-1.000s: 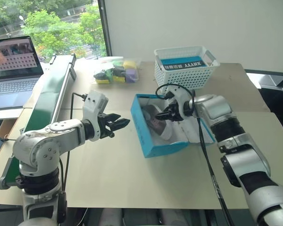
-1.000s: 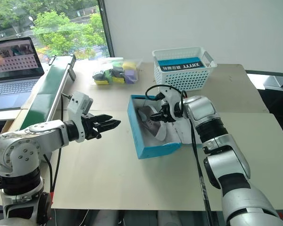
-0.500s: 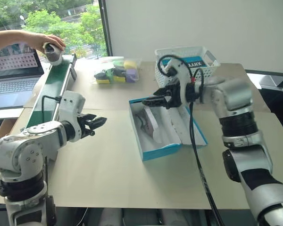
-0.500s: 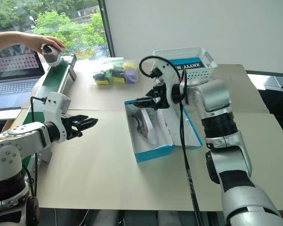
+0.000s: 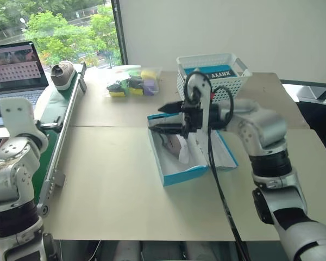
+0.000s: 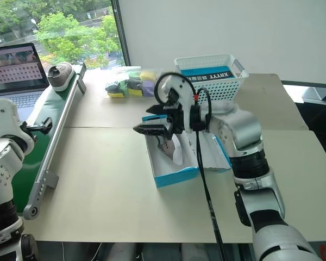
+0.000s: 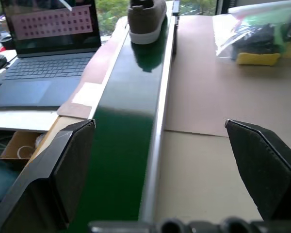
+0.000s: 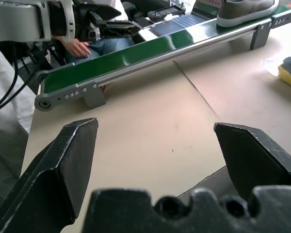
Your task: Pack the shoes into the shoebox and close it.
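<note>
Grey-brown shoe [image 5: 62, 74] now on conveyor [image 5: 54, 125], left gripper [image 6: 37, 126] swung away, both grippers wide, empty.

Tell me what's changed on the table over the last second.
The right gripper rose out of the shoebox and now hangs open above it, holding nothing; one shoe lies inside. The left gripper swung out left to the green conveyor and opened wide. A person's hand set the second shoe on the belt's far end and left. The basket, the bagged items and the laptop stayed put.
</note>
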You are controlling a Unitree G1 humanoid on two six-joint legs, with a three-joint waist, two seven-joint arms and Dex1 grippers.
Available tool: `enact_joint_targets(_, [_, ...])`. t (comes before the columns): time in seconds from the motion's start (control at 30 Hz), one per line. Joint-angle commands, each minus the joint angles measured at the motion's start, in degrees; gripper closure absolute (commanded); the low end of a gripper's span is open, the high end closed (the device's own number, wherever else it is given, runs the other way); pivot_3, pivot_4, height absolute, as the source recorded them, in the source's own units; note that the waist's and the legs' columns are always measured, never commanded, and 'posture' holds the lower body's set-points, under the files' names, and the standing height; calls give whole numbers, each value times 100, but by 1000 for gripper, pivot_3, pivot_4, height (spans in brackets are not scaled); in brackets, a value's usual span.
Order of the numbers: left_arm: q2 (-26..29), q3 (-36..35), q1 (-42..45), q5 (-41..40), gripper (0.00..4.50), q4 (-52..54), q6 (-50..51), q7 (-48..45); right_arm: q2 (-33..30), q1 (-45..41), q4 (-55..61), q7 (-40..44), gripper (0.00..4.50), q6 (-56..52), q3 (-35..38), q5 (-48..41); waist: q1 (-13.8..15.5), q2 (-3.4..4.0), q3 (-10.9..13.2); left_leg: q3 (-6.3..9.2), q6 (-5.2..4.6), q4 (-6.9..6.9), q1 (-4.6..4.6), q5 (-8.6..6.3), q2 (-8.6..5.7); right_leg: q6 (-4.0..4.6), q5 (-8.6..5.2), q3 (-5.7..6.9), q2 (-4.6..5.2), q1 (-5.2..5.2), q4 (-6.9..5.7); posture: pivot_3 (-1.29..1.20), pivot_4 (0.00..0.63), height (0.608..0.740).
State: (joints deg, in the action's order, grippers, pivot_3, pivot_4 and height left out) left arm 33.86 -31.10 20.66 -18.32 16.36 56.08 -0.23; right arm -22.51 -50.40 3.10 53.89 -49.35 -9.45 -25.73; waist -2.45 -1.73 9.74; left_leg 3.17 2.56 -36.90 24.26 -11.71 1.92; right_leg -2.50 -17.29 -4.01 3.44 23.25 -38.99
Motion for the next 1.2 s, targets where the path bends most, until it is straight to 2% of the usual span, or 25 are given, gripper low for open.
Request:
enact_joint_targets(0.03, [-109,-312,-33,25,43,-61,-450,-7,189,21,99,-88,0,470,-11,48,0,0,0,0,0,0,-1,0,0,0,0,0,0,0,-1,0,150,740])
enact_joint_targets(0.37, [-253,-791,-410,-248,43,-957,-1382,-540,757,560,498,-334,0,574,-395,-20,-11,-1,-1,2,0,1,-6,0,2,0,0,1,-1,0,-6,0,150,740])
enact_joint_targets(0.5, [-67,-702,-566,-180,43,-1562,-1918,-937,906,703,784,-355,0,453,-435,-213,-10,-1,-1,2,1,0,-8,0,2,0,0,1,-1,-3,-5,0,150,740])
enact_joint_targets(0.83, [24,-353,-772,107,43,-2292,-2837,-1251,841,678,978,-466,0,231,-182,-570,-15,-5,-3,4,0,1,-8,0,2,0,0,5,-1,-3,-5,0,150,740])
enact_joint_targets(1.2, [109,-170,-602,84,43,-2885,-3327,-1430,815,765,1194,-588,0,241,-92,-816,-12,-5,-3,4,0,1,-9,0,3,0,0,5,-2,-3,-6,0,150,740])
